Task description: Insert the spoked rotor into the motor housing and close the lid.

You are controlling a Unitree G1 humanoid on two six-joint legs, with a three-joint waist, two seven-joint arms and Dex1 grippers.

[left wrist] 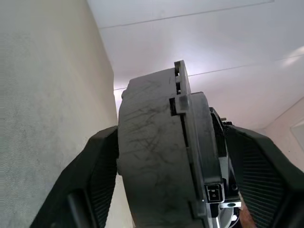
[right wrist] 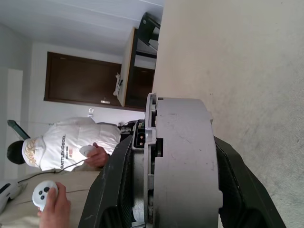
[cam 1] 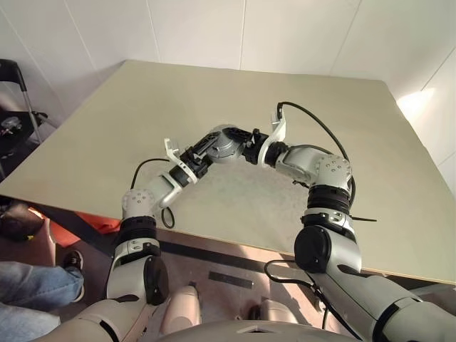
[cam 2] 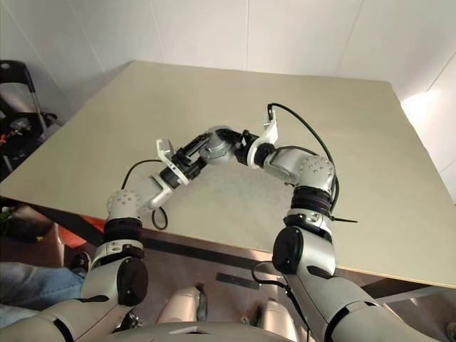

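Note:
The motor housing [cam 1: 226, 144], a thick round grey puck, hangs level a little above the tan table [cam 1: 142, 107], held by my right gripper while the left closes around it. My left gripper [cam 1: 206, 151] reaches it from the left and my right gripper [cam 1: 249, 146] from the right. In the left wrist view its scratched rim [left wrist: 156, 156] sits between the two black fingers [left wrist: 95, 175], which are still closing on its flat faces. The right wrist view shows the same puck [right wrist: 183, 156] clamped between that gripper's fingers [right wrist: 114, 185]. A thinner grey plate [left wrist: 183, 90] lies against one face; I cannot tell whether it is the lid. The spoked rotor is hidden.
A person in a white shirt [right wrist: 61, 142] sits beside me on my left with a white controller [right wrist: 45, 192] in hand; a jeans-clad leg [cam 1: 28, 281] shows there too. A black stand [cam 1: 14, 107] is at the far left. The table's near edge [cam 1: 214, 246] runs just below my forearms.

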